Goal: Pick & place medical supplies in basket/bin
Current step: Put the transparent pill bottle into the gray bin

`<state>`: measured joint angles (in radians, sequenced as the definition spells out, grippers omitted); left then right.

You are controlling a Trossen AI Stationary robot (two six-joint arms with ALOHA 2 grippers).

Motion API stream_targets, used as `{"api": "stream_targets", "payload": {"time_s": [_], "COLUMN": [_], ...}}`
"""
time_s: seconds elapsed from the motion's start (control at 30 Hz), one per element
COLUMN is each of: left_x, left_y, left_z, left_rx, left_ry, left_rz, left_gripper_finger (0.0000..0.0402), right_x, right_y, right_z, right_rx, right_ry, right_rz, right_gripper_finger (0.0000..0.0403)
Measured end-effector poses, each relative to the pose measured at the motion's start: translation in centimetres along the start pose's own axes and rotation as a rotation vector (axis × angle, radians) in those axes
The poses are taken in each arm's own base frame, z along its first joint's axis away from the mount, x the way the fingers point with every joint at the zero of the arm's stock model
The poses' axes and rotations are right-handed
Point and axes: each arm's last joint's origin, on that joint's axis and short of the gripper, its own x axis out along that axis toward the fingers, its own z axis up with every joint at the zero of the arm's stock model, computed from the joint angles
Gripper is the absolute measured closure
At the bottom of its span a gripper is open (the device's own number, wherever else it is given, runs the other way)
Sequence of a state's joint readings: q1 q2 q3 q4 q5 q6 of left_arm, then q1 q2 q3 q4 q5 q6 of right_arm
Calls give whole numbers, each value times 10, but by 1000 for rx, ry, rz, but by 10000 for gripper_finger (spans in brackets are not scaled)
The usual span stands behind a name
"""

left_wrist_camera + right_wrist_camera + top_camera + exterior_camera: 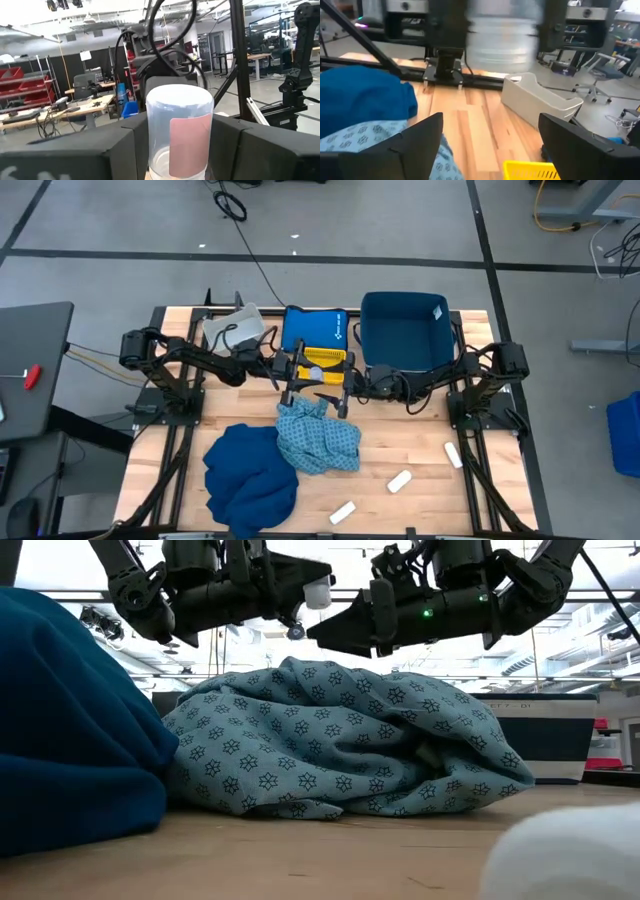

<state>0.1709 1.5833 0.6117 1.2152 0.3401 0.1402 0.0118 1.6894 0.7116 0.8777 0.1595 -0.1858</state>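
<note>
My left gripper (291, 372) hangs in the air over the table's middle, shut on a small clear vial (178, 131) with a pink label. In the low view the vial (318, 590) is above the patterned light-blue cloth (330, 740). My right gripper (490, 145) is open and faces the left one a short way off, with the blurred vial (502, 45) ahead of its fingers. The patterned cloth (318, 436) lies bunched on the table beside the dark-blue cloth (250, 472). Three white rolls (400, 480) lie toward the near right. My left gripper pinches the vial between its two fingers (125, 145), one on each side of its lower body (160, 155). The fingers reach level from the table's left. The vial's rounded end (179, 95) sticks out past the fingertips. It is lifted clear, above the patterned cloth.
A blue bin (405, 330) stands at the far right, next to a flat blue pouch (318, 328) with a white logo. A white tray (235, 328) sits at the far left. A yellow object (326, 360) lies beneath the grippers. Bare wood shows near the right edge.
</note>
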Motion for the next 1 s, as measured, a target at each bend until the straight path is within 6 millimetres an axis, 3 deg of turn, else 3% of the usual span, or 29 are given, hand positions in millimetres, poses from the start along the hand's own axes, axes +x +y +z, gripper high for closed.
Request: {"api": "stream_targets", "payload": {"time_s": [0.37, 0.7, 0.83, 1.0], "left_x": [-29, -45, -53, -67], "left_y": [34, 57, 66, 80], "left_z": [-10, -8, -10, -8], "left_rx": [-24, 1, 12, 53], "left_ry": [165, 250, 307, 396], "left_rz": [125, 221, 296, 442], "left_gripper_finger": [257, 257, 257, 257], "right_x": [-3, -22, -31, -38], "right_y": [3, -1, 1, 9], "right_z": [-17, -3, -7, -12], "right_rx": [-14, 44, 63, 65], "right_ry": [203, 615, 783, 867], "right_rz": [27, 91, 100, 112], "right_gripper_finger": [87, 87, 87, 87]}}
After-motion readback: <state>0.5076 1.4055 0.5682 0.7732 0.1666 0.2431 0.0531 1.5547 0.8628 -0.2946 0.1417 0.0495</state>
